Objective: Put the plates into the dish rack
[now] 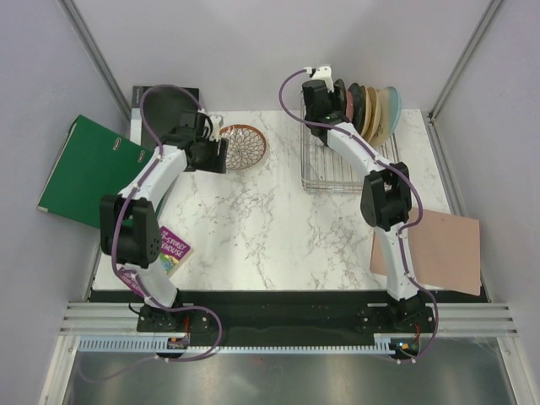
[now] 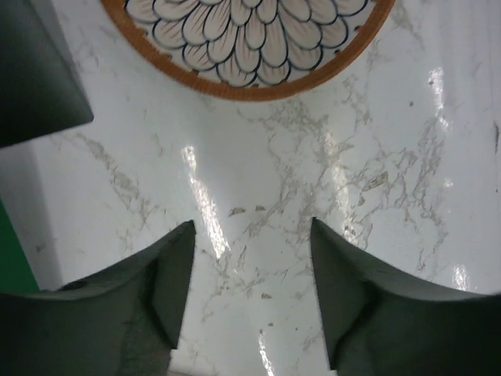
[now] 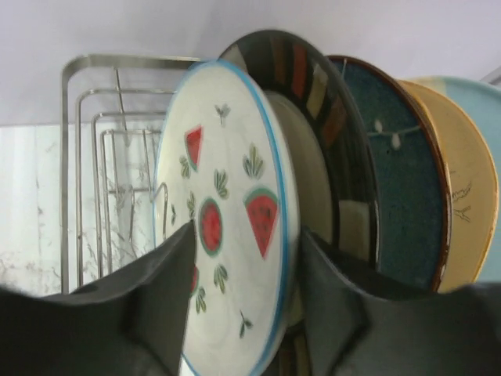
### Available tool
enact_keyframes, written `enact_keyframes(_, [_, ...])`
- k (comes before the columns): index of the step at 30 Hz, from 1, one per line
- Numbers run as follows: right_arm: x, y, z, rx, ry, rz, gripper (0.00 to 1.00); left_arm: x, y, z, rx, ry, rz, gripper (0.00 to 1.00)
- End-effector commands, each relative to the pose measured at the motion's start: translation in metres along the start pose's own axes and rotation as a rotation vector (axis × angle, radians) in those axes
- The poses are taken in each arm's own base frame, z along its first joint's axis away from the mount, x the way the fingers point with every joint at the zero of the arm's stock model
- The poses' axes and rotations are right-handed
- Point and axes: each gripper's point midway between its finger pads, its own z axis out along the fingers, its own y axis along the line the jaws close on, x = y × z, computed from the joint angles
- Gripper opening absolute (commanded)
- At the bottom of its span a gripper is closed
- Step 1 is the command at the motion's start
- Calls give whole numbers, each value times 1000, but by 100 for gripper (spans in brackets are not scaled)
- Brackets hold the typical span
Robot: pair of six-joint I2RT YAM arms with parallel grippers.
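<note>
Arm bases (image 1: 164, 316) sit at the bottom of the top view, in front of a white marble-veined table (image 1: 270, 219). The left gripper (image 1: 224, 153) is just beside a round brown lattice plate (image 1: 244, 146) lying flat at the back, just left of centre. The right gripper (image 1: 327, 101) is at the far end of the silver wire dish rack (image 1: 342, 173), where plates stand on edge in a row. A green binder (image 1: 84, 169), a purple book (image 1: 171, 250) and a pinkish-tan board (image 1: 443, 249) lie at the margins. Left wrist: dark, wedge-shaped fingers (image 2: 168, 282) are spread wide and hold nothing, over glossy marble (image 2: 376, 157). The lattice plate (image 2: 250, 39) is ahead, clear of the tips, with an orange-brown rim and white petals. Right wrist: the right gripper (image 3: 244, 305) has its jaws spread wide, astride the lower rim of a white, blue-edged fruit plate (image 3: 227, 196), upright in the dish rack (image 3: 94, 157). Pad contact cannot be told. Behind it stand a glossy dark-rimmed plate (image 3: 313, 94), a speckled teal plate (image 3: 399, 196) and a cream plate (image 3: 462, 180).
</note>
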Motion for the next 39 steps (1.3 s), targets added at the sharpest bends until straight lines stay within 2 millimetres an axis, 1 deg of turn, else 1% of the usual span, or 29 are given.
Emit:
enact_keyframes(1, [-60,-26,-39,-2,-98,52,65,-64,-19,28,122,-130,111,35])
enact_keyframes(2, [-57,-29,-43,9,-90,32,68,-70,-18,36,119,-130,110,26])
enact_keyframes(3, [-60,-32,-50,12,-94,20,69,-77,-15,55,112,-120,107,18])
enact_keyframes(4, [-75,-40,-66,9,-121,39,71,-78,-15,64,115,-102,93,13])
enact_keyframes(5, [-68,-37,-71,-11,-109,23,73,-80,-16,72,122,-89,88,10])
enact_keyframes(6, [-71,-38,-78,-32,-113,24,73,-95,-18,75,134,-110,84,8])
enact_keyframes(7, [-84,-40,-96,-68,-139,41,74,-83,-18,95,143,-60,57,3])
enact_keyframes(9, [-73,-29,-110,-154,-115,16,78,-83,-22,108,151,-51,60,2])
enact_keyframes(10, [-74,-27,-124,-210,-118,18,78,-72,-23,124,150,-17,59,2])
enact_keyframes(12, [-67,-6,-143,-370,-95,6,78,-66,-26,136,158,3,45,2])
enact_keyframes(13, [-63,-3,-157,-427,-87,8,77,-56,-27,147,163,32,33,2])
enact_keyframes(15, [-52,9,-174,-536,-61,2,77,-46,-30,154,182,72,20,2])
enact_keyframes(16, [-54,3,-183,-544,-57,36,78,-40,-31,155,195,91,27,2])
enact_keyframes(18, [-21,3,-185,-545,25,46,82,-17,-37,155,235,152,24,2])
enact_keyframes(19, [2,5,-191,-585,68,22,83,-9,-40,154,256,177,20,2])
enact_keyframes(20, [13,7,-195,-604,89,9,87,1,-47,152,280,208,16,2])
enact_keyframes(21, [25,6,-198,-611,119,4,88,20,-55,146,321,280,2,2])
enact_keyframes(22, [44,6,-205,-640,154,-4,88,23,-55,144,306,287,37,2])
enact_keyframes(24, [56,7,-217,-678,189,19,88,34,-70,133,343,322,67,2])
enact_keyframes(25, [71,8,-220,-695,226,20,89,44,-77,126,361,366,41,2])
enact_keyframes(29, [93,19,-246,-820,311,54,92,84,-113,95,465,501,-2,2])
enact_keyframes(30, [93,17,-250,-828,313,63,92,110,-119,86,481,569,-14,2])
enact_keyframes(32, [105,16,-256,-838,343,73,93,128,-141,59,532,619,-7,2])
enact_keyframes(33, [104,13,-260,-842,337,79,93,157,-146,50,538,696,-29,2])
enact_keyframes(34, [113,11,-263,-844,355,80,93,163,-159,33,563,697,-1,2])
enact_keyframes(35, [116,10,-266,-849,361,81,93,172,-166,27,578,698,15,2])
enact_keyframes(36, [115,7,-273,-867,357,90,93,198,-168,17,574,749,18,2])
enact_keyframes(38, [132,5,-281,-884,396,99,93,213,-190,0,608,731,108,2])
enact_keyframes(39, [133,1,-289,-900,396,115,93,230,-194,-6,614,755,136,2])
